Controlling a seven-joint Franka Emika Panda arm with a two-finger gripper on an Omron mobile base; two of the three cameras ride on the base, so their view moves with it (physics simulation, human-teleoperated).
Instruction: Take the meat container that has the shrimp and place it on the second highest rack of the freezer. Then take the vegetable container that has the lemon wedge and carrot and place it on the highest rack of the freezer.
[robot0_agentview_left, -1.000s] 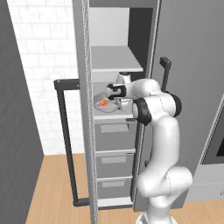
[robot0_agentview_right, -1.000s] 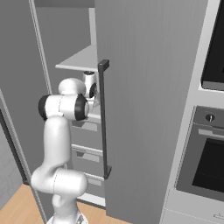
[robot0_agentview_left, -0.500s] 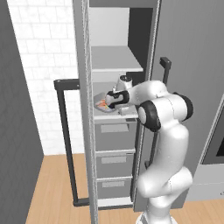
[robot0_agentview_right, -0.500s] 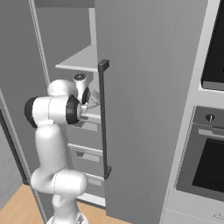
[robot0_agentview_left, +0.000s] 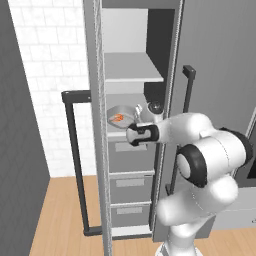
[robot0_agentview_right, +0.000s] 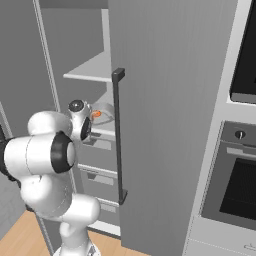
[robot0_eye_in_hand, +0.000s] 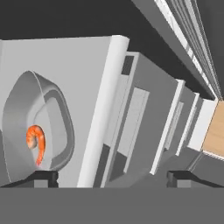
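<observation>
One shrimp (robot0_eye_in_hand: 36, 146) lies in its container (robot0_agentview_left: 120, 115) on the freezer (robot0_agentview_left: 135, 105) shelf; the hand view shows the end effector (robot0_eye_in_hand: 111, 177) released, fingertips apart.

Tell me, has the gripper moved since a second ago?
Yes. The gripper has opened and backed away from the shrimp container, outward past the shelf's front edge, leaving the container on its rack.

The tall grey freezer (robot0_agentview_left: 131, 80) has matt, smooth flat shelves. The shallow grey meat container (robot0_eye_in_hand: 41, 127) looks like smooth, faintly sheened plastic, and the curled orange-pink shrimp (robot0_eye_in_hand: 36, 141) is glossy. The plank floor (robot0_agentview_left: 65, 215) looks like pale wood.
</observation>
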